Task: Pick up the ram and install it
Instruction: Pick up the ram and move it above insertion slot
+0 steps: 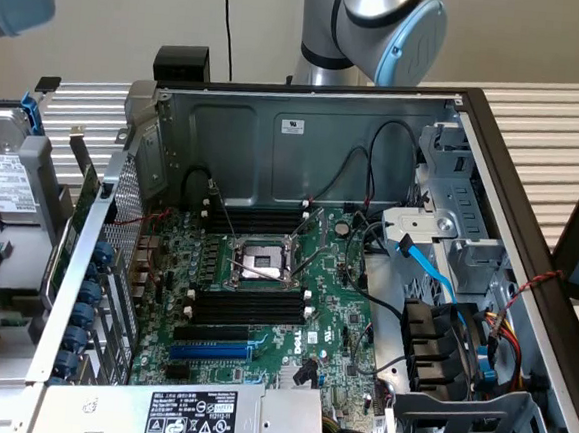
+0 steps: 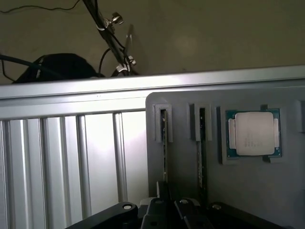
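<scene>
Gripper (image 2: 167, 206) sits low over the gray parts tray (image 2: 238, 191), right at the ram (image 2: 164, 143), which stands on edge in a narrow tray slot. I cannot tell whether the gripper is clamped on the stick or let go. Risk, as I judge it: a skewed or off-centre hold would cock the stick against the slot walls, so it jams or slips free. A second stick (image 2: 202, 143) stands just beside the ram, and a processor chip (image 2: 252, 133) lies in its recess beyond that (both easy to knock). In the open computer case (image 1: 255, 144), black memory slots (image 1: 250, 304) flank the processor socket (image 1: 263, 260). The blue expansion slot (image 1: 209, 352) lies near them. A blue cable (image 1: 428, 271) hangs close on the exterior view's right and could snag.
</scene>
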